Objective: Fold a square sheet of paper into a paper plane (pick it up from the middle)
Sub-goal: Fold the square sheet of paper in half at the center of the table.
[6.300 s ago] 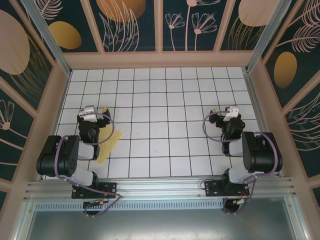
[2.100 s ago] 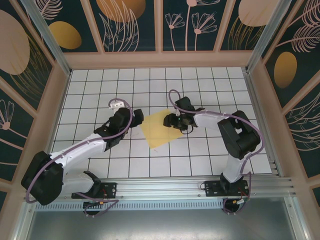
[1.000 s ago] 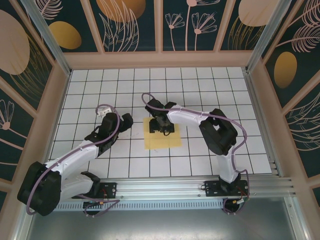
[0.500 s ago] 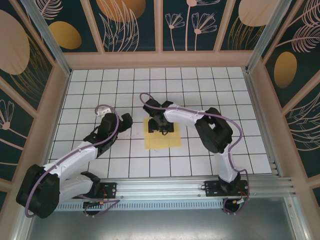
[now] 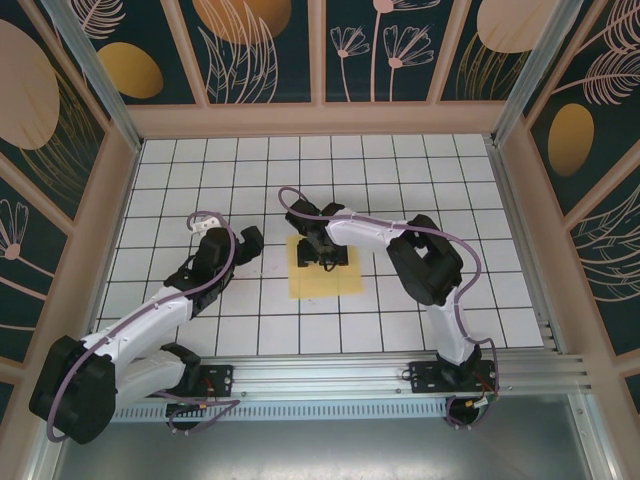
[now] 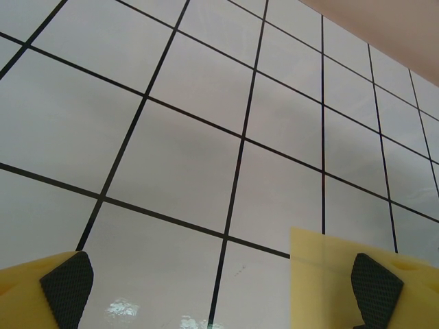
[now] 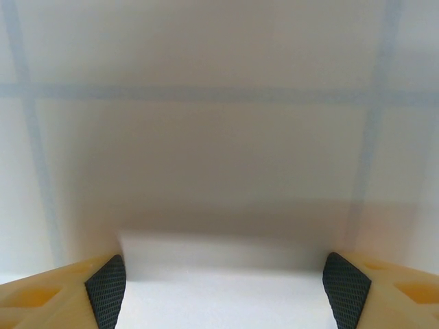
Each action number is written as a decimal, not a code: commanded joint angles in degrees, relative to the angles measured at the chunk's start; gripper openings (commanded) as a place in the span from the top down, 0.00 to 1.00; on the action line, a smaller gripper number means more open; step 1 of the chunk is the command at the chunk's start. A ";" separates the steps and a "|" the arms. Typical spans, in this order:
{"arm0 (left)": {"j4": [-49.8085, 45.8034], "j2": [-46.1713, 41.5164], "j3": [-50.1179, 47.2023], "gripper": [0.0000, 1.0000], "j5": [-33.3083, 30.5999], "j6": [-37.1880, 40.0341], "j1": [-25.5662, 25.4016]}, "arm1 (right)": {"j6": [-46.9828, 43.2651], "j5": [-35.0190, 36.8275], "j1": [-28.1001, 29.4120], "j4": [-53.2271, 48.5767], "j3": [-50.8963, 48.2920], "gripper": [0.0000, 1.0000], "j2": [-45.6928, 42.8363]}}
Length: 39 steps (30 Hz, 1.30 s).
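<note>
Biggest change: a few seconds back both arms were tucked in at their bases and the square sheet of paper (image 5: 325, 281) was lying off by the left arm. Now it sits flat in the middle of the grid table (image 5: 420, 170), squared up with the tile lines instead of skewed like a diamond. In the last second pretty much nothing has moved. My read is the "get it to the middle and straighten it" part is done and no fold has been started yet. I can't see a crease from above.

Left gripper (image 5: 250, 240) is parked just off the sheet's left side with its jaws spread wide and nothing between them. In its wrist cam a corner of the sheet (image 6: 319, 274) pokes in by the right-hand fingertip, apart from it as far as I can tell.

Right gripper (image 5: 325, 250) is over the far half of the sheet, so most of the paper lies on the near side of it. Its jaws are also apart and it's holding nothing.

Hard bits: the right wrist cam is a blur. There's a pale band just ahead of the right gripper (image 7: 223, 281) that could be the sheet's far edge, but I wouldn't swear to it. From above the gripper covers that edge, so I can't tell whether it's pressing down or just hovering.
</note>
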 commanded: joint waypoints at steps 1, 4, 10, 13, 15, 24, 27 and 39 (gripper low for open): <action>-0.04 -0.39 -0.45 0.01 -0.71 0.17 0.33 | 1.08 0.84 0.53 -2.64 -1.55 0.22 3.59; -0.11 -0.41 -0.50 0.01 -0.48 0.05 0.32 | 0.92 1.18 0.62 -2.96 -1.44 0.22 3.62; -0.39 -0.56 -0.45 0.01 -0.45 0.17 0.30 | 0.54 2.81 0.88 -6.27 2.80 0.20 2.55; -0.57 -0.74 -0.59 0.02 -0.62 0.17 0.33 | 0.05 3.02 0.89 -6.83 5.07 0.19 1.27; -0.66 -0.83 -0.67 0.02 -0.72 0.27 0.33 | 0.09 3.19 0.89 -6.96 5.71 0.18 1.15; -0.57 -0.65 -0.52 0.01 -0.80 0.48 0.28 | -0.05 1.27 1.42 -5.97 3.98 0.17 4.19; -0.57 -0.65 -0.62 0.02 -0.79 0.52 0.33 | -0.44 0.52 1.67 -5.34 3.01 0.17 5.30; -0.92 -0.87 -0.37 0.02 -0.63 0.60 0.33 | -0.80 0.40 1.20 -4.18 0.97 0.31 4.98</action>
